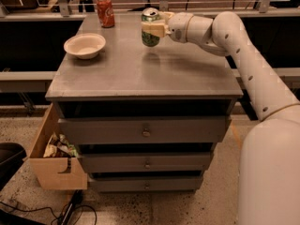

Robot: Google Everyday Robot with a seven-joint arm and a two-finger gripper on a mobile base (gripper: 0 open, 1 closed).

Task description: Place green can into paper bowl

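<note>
The green can (150,33) has a mottled green-and-white body and a silver top. My gripper (154,28) is shut on the green can and holds it upright a little above the grey cabinet top (140,71), at the back middle. The arm reaches in from the right. The paper bowl (85,45) is cream-white, shallow and empty. It sits on the cabinet top at the left, well to the left of the can.
A red-orange soda can (105,11) stands at the back left corner, behind the bowl. The cabinet has several drawers (146,131) below. A cardboard box (55,156) with wrappers stands on the floor at the left. Cables lie on the floor.
</note>
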